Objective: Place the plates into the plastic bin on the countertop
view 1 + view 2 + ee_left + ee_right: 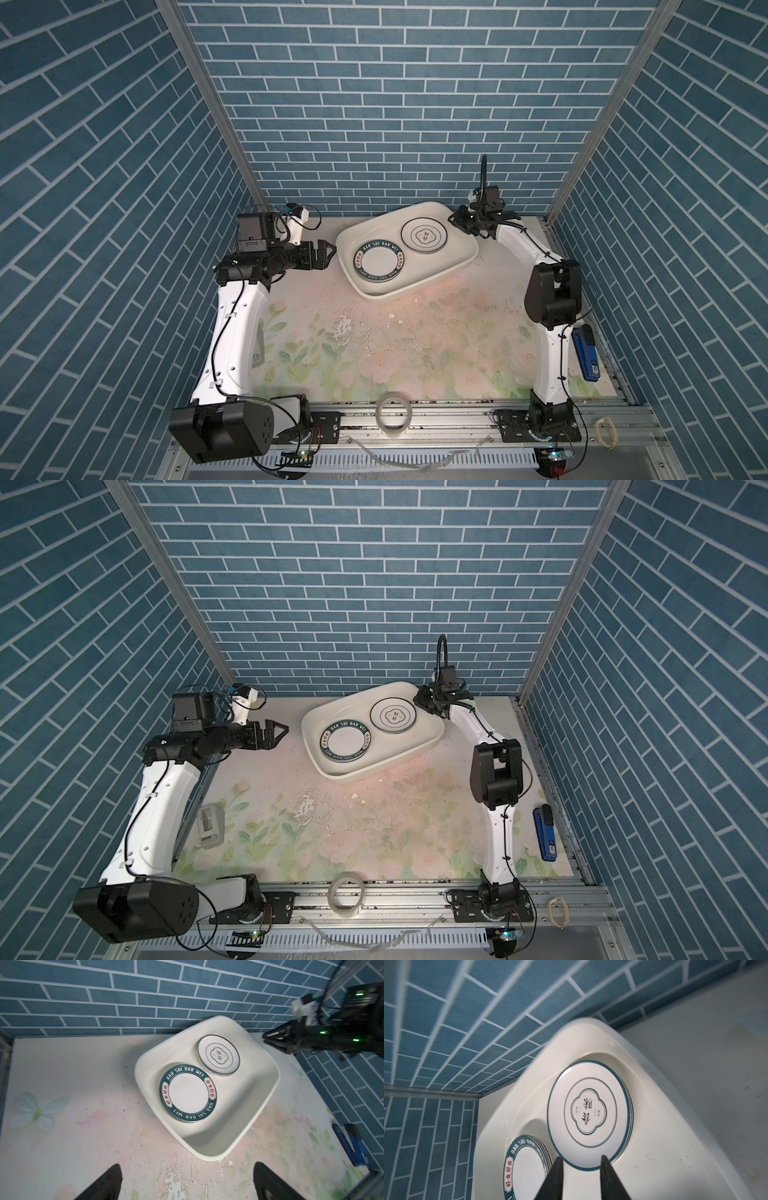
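One tape roll [392,430] sits on the metal rail [449,409] nearest us, in front of the desk [415,332]. On the flowered desk we see scuffs near the middle and a blue stapler [585,353] by the right edge. Farther back, the left gripper [330,251] hovers beside the left end of the bin [432,276], apart from it; in its wrist view the fingers [108,1184] stand wide with nothing between them, so we call it open. The bin lies askew at the back of the desk, close to the wall [374,124]. Inside it the plates [345,739] make two stacks side by side: a lettered stack [188,1093] at the near left, an emblem stack [218,1054] at the far right. The right gripper [456,219] hangs over the bin's far right corner, jaws parted a little, gripping nothing. Behind it all we see blue brick.
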Controlling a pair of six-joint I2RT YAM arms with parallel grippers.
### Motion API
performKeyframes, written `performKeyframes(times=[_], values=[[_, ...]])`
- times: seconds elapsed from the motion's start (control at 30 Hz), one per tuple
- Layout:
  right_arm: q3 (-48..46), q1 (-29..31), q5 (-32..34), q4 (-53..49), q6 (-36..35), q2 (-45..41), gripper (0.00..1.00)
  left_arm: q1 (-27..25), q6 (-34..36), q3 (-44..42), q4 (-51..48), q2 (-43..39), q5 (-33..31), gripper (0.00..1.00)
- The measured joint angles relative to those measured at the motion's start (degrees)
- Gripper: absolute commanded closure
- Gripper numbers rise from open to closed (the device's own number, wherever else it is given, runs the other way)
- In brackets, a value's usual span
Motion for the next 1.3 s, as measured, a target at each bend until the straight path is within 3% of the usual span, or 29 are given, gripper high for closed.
performKeyframes(times=[0.1, 0.27, 0.43, 0.47, 0.5, 0.53, 1.03, 1.3], values=[[-1.7, -0.2, 2.4, 0.5, -4.6, -8.6, 0.54, 0.0, -1.5, -2.6, 2.8, 0.0, -5.2, 0.00], [-11.9, -0.6, 8.4, 3.0, -11.6, -23.2, 0.38, 0.0, -3.9, -11.3, 9.3, -0.1, -13.5, 0.00], [-23.3, -1.6, 13.9, 3.7, -15.8, -30.1, 0.32, 0.0, -5.3, -23.6, 18.2, -2.3, -19.1, 0.00], [-25.0, -2.0, 14.6, 3.5, -16.2, -30.4, 0.27, 0.0, -5.5, -25.7, 20.0, -2.9, -19.7, 0.00], [-26.6, -2.3, 15.2, 3.6, -16.2, -30.7, 0.10, 0.0, -5.6, -27.5, 22.0, -3.3, -19.9, 0.00], [-28.7, -2.5, 15.8, 4.0, -17.2, -31.1, 0.02, 0.0, -5.6, -29.2, 24.1, -3.6, -20.2, 0.00], [-62.8, -9.0, 27.6, 22.5, -23.3, -43.8, 0.01, 0.0, -3.5, -52.8, 61.1, 0.1, -22.5, 0.00], [-78.2, -13.4, 33.6, 32.3, -25.3, -50.6, 0.01, 0.0, -3.5, -59.4, 79.0, 4.0, -24.0, 0.00]])
